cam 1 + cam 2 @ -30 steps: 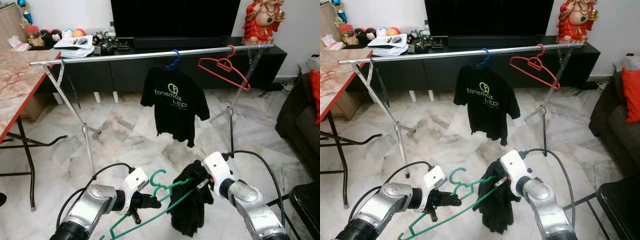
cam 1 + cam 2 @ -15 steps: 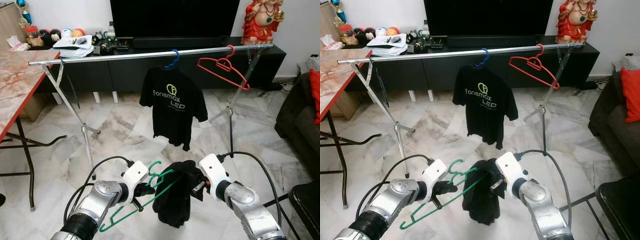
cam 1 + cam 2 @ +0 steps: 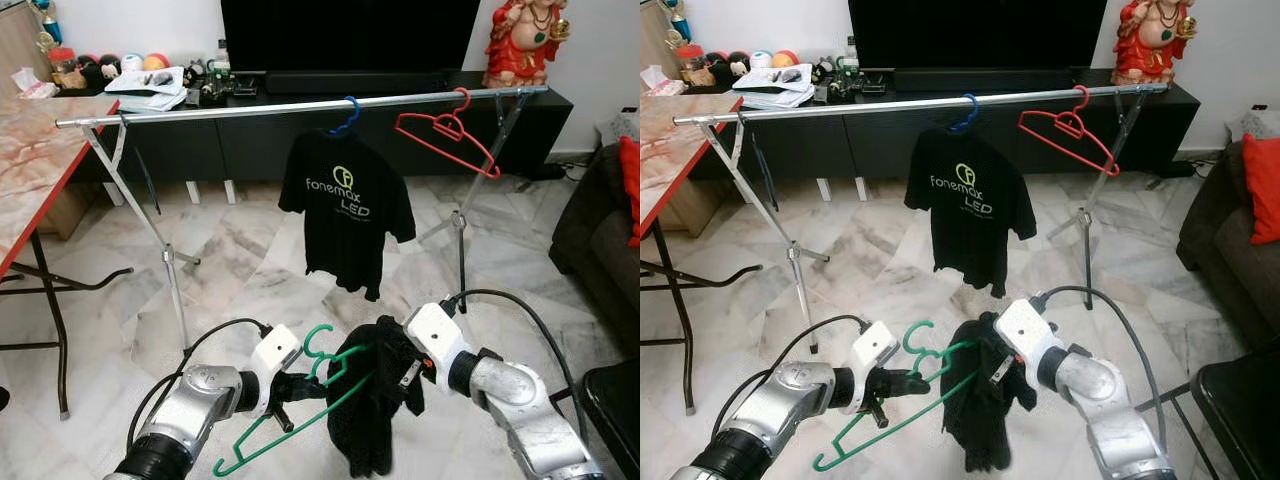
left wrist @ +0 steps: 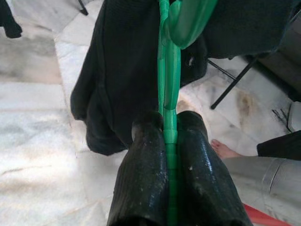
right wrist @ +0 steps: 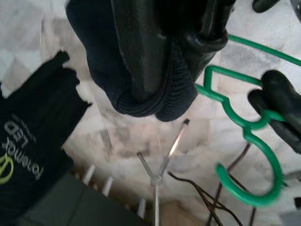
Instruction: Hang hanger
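My left gripper [image 3: 298, 386] is shut on the neck of a green hanger [image 3: 318, 343], low in front of me; its fingers [image 4: 146, 160] pinch the green bar. A black garment [image 3: 375, 415] is draped over the hanger's right arm and hangs down. On that garment's upper edge my right gripper [image 3: 400, 374] is shut, the cloth bunched between its fingers [image 5: 141, 52]. Beyond, a silver clothes rail [image 3: 250, 108] carries a black printed T-shirt [image 3: 345, 215] on a blue hanger [image 3: 347, 113] and a bare red hanger [image 3: 447, 132].
A red-edged marble table [image 3: 30, 170] stands at the left. A dark TV console [image 3: 200, 140] runs behind the rail, with a red statue [image 3: 522, 40] on it. A dark sofa [image 3: 600, 230] and a black chair [image 3: 615, 400] are at the right. A person's bare foot [image 4: 223, 148] rests on the floor.
The right gripper rose a little with the garment, the left stayed at the same height, and both moved a little to the right. The garment now hangs longer below the hanger. Both grips are unchanged.
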You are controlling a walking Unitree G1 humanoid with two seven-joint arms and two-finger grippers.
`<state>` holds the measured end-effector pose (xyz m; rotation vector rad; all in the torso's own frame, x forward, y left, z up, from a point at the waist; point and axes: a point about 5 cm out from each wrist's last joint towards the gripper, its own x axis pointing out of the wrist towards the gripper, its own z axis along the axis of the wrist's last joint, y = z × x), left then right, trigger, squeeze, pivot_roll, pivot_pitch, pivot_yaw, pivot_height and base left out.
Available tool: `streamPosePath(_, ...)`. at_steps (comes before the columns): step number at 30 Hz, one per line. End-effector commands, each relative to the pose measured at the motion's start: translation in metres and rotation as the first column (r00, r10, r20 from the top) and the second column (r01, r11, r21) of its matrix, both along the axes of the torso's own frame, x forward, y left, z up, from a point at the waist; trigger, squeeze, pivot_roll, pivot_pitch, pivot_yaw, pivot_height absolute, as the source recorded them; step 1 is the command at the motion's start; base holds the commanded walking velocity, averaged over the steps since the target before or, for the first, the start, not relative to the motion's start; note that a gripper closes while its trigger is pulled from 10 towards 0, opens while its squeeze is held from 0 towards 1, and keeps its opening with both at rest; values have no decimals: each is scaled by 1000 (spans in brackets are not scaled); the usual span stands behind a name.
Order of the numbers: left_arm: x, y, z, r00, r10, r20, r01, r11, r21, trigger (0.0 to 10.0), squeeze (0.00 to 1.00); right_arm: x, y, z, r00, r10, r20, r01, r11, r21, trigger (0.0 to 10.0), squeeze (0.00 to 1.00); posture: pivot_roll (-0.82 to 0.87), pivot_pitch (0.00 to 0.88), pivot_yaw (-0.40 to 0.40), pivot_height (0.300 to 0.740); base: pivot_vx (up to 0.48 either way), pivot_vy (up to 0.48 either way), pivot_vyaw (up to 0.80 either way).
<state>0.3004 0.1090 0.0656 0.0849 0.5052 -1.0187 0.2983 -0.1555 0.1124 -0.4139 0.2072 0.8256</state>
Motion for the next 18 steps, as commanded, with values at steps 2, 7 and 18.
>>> streamPosePath(2,4,-1,6,999,25,27,-24,1000,-19,10000,0,0,8,22,993,91,70,-95,994,57,10000,0,-39,89,12,740,0,0,0)
streamPosePath(7,6,-1,8,998,53,41,-51,998,-45,10000,0,-14,14,27,976,207,68,-214,970,112,10000,0,-41,92,14,740,0,0,0)
streamPosePath(18,8,-2,10,996,81,48,-77,994,-75,10000,0,-8,1,17,993,92,79,-96,995,39,10000,0,-42,92,10,740,0,0,0)
